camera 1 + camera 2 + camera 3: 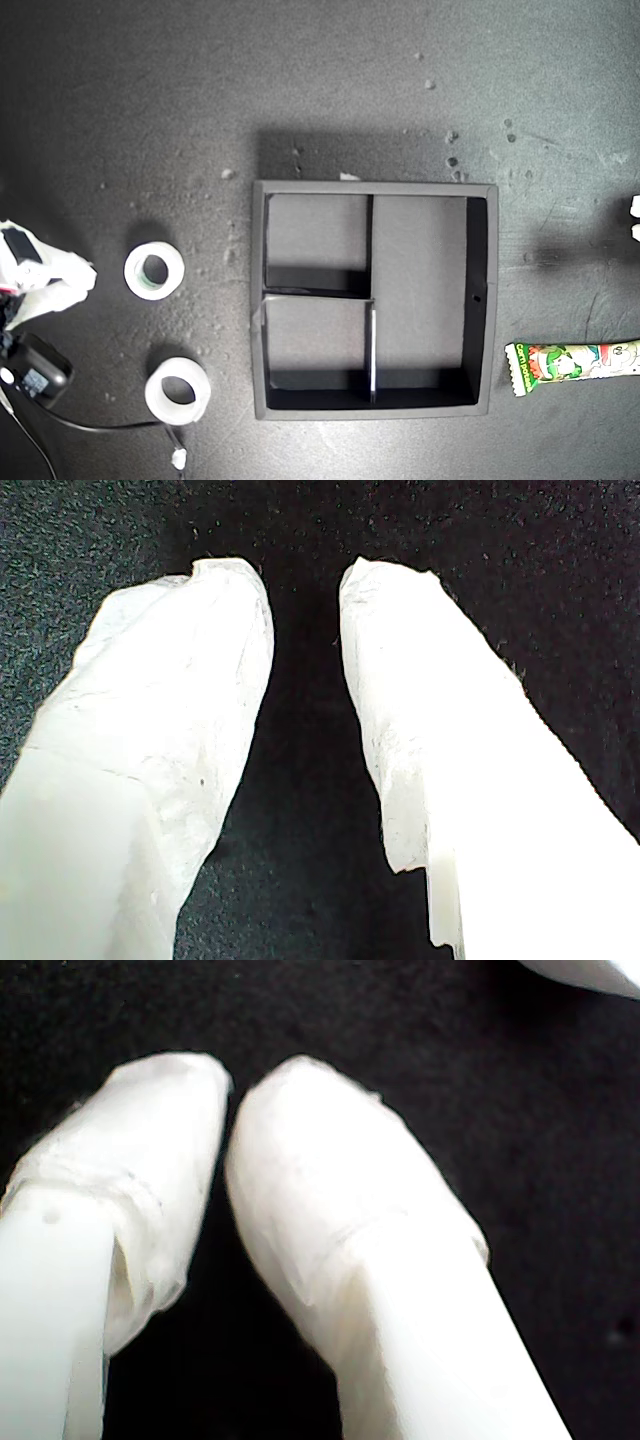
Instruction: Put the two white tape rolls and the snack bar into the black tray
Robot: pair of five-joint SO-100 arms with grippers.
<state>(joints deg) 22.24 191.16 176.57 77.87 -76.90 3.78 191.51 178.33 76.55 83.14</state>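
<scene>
The black tray (375,187) lies in the middle of the exterior view with nothing in its compartments. Two white tape rolls (131,272) (153,395) rest flat on the dark mat to the tray's left in that view. The snack bar (570,365) lies at the exterior view's right edge, partly cut off. An arm's white wrapped gripper (55,285) sits at the exterior view's left edge, beside the upper roll. Two white fingertips (635,205) of the other arm show at that view's right edge. My first gripper (300,580) is open over bare mat. My second gripper (232,1090) is shut, holding nothing.
The left arm's black wrist camera with its cable (35,372) shows at the exterior view's lower left, by the lower roll. A small white piece on that cable shows below that roll. Pale crumbs dot the mat above the tray. A white object (590,972) shows at the second wrist picture's edge.
</scene>
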